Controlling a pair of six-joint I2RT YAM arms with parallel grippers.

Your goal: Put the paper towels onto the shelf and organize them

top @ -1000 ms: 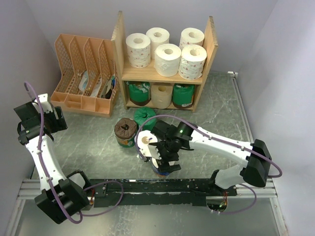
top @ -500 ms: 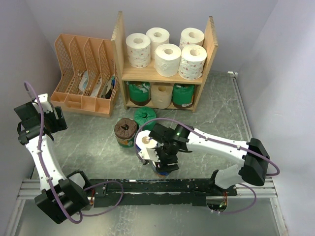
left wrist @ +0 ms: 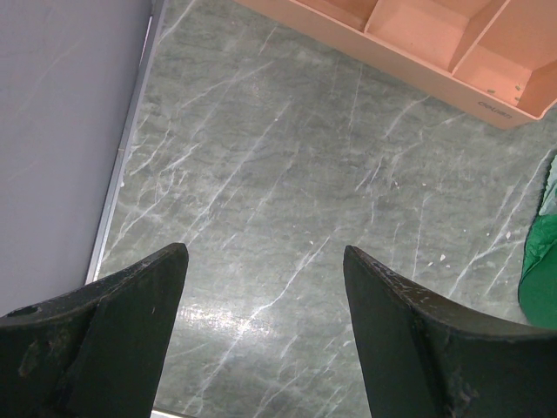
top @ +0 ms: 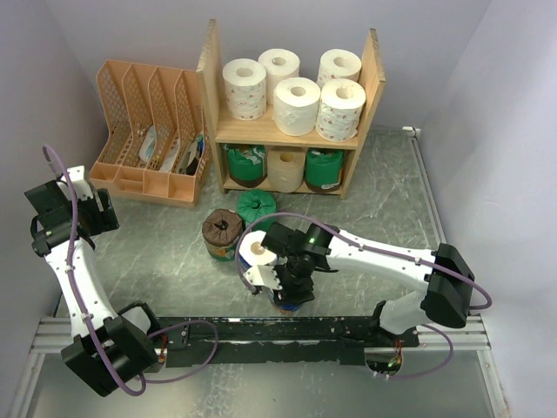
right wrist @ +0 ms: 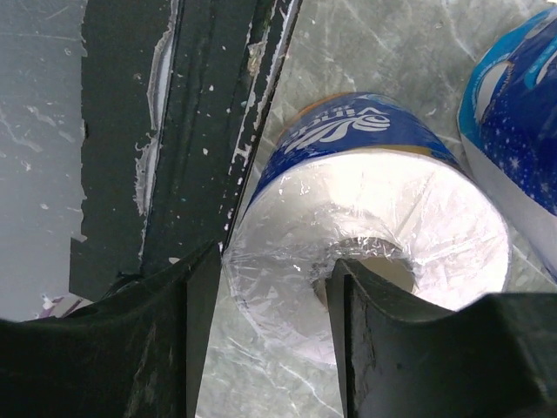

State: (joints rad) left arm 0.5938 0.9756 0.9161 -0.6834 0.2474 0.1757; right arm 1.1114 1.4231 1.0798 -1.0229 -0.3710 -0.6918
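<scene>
**Desk** (top: 392, 192): carries the shelf (top: 374, 78), which stands well beyond the right end effector (right wrist: 274, 266). The upper tier holds five white paper towels (top: 297, 103); the lower tier shows three.

**Right arm** (top: 383, 252): stretched low along the desk's near edge, wrist pitched down.

**Left arm** (top: 78, 270): folded upright at the far left.

**Blue-wrapped roll** (right wrist: 374, 209): on end, directly under the right end effector.

**Right end effector:** jaws partly closed, with one finger outside the roll's wall and the other at its centre hole. Firm contact cannot be confirmed.

**Left end effector** (left wrist: 263, 254): wide open and empty.

**Assessment:** the pick-up step is in hand. The next move calls for a secure pinch on the wall, a straight lift, then carriage forward to a free spot on the shelf.
</scene>
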